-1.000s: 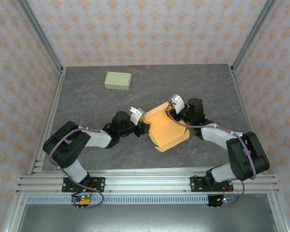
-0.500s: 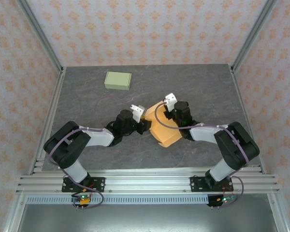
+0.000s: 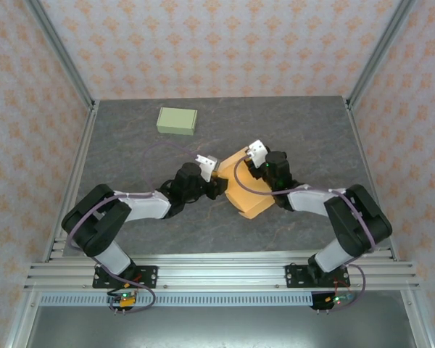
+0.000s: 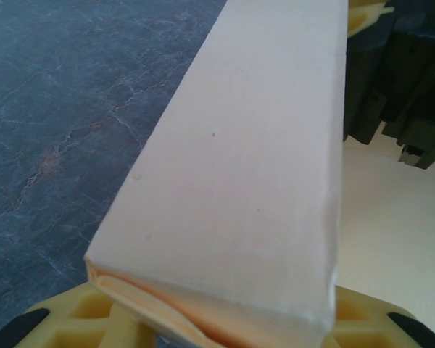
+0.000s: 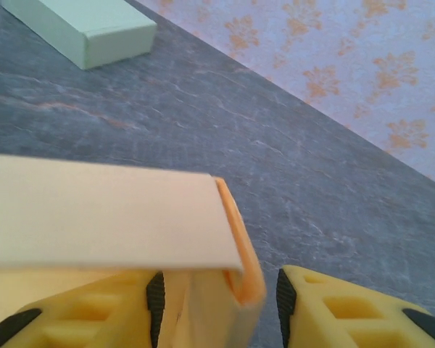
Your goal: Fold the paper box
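Observation:
The orange paper box (image 3: 248,196) lies mid-table between both arms. My left gripper (image 3: 216,187) is at its left end. In the left wrist view a pale folded wall of the box (image 4: 261,167) runs away from the camera, and its near end sits between the yellow fingers (image 4: 58,326) of the left gripper (image 4: 217,330), which is shut on it. My right gripper (image 3: 258,168) is over the box's far edge. In the right wrist view the right gripper (image 5: 217,290) stands open astride a doubled wall edge (image 5: 243,279), with a gap to the right pad (image 5: 284,297).
A pale green closed box (image 3: 177,120) lies at the back left of the grey table, and is also seen far off in the right wrist view (image 5: 80,25). Patterned walls and metal posts ring the table. Bare grey table (image 3: 312,130) lies at the back right.
The right gripper stayed at the box's far edge, closed, then opened. The box's right side has folded in and looks narrower. The left gripper kept its hold.

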{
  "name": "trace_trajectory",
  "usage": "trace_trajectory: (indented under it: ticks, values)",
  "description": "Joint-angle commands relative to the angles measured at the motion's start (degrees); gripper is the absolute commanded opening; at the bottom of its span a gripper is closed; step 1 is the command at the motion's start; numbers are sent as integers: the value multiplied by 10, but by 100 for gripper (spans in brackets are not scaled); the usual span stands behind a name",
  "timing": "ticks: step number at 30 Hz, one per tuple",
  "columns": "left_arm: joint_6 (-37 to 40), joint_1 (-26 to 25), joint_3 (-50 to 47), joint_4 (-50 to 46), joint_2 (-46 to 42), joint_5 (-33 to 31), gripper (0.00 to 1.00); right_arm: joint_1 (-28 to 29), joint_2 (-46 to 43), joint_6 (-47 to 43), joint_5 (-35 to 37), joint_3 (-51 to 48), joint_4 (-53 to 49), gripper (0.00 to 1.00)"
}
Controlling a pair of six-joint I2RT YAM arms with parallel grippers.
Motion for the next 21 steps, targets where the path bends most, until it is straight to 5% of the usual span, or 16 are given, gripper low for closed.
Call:
trace_trajectory:
  ticks: [1,5,10,21]
  values:
    - [16,-3,22,-36,-35,-43,29,-28,-65,-4,-167,4,-84,50]
    - [22,-3,23,-54,-44,-53,29,-46,-110,-54,-233,16,-188,52]
    - [20,-3,17,-52,-55,-55,29,-52,-113,-48,-170,31,-220,53]
    - [-14,-3,22,-40,-55,-19,29,-4,6,20,-17,72,-96,46]
